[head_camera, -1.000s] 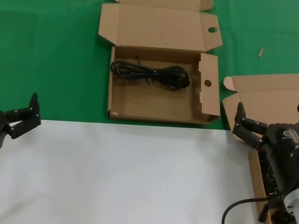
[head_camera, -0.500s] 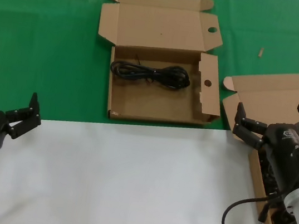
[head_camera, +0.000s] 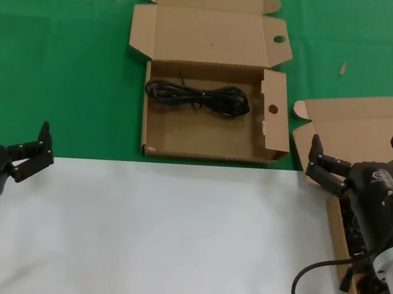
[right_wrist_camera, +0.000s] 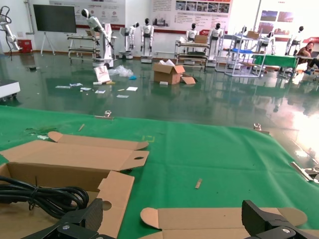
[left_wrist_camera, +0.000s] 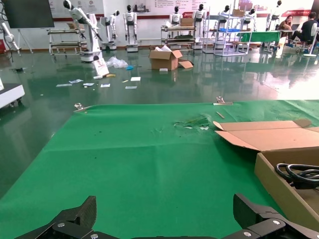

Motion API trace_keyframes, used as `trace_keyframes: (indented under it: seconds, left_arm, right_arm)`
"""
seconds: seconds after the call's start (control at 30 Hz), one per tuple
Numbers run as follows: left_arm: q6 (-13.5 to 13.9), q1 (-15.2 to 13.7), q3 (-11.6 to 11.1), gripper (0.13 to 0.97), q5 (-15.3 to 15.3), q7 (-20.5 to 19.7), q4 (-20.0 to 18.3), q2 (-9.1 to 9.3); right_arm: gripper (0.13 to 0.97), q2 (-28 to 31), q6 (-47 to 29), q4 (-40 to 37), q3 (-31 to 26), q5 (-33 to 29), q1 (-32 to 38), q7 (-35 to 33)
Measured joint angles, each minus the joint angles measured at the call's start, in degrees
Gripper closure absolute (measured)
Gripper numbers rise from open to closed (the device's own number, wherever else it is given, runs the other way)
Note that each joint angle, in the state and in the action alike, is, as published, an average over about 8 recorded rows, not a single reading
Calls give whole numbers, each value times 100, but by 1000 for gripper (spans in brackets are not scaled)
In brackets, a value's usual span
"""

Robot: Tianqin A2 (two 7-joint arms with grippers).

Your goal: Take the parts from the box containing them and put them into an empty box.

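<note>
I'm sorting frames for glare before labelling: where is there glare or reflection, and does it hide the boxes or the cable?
Head view: even light, no glare; the holed box and the cable are clear, while the right claw covers much of the right box. Left wrist view: the shiny floor mirrors the hall, off the cloth. Right wrist view: bright glare at the far right, clear of the boxes.

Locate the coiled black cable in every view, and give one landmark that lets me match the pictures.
Head view: the coiled black cable lies along the far side of the holed box, upper centre.
Left wrist view: a loop of it shows at the right edge.
Right wrist view: it lies at the lower left.
Shared landmark: that box's open lid.
</note>
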Motion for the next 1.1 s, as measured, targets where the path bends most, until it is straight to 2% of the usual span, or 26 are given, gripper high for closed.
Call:
trace_keyframes:
  seconds: [1.1]
  left_arm:
    - [0,0,0,132,0,-1,0,0]
  right_arm:
    - [129,0,0,0,0,0,0,0]
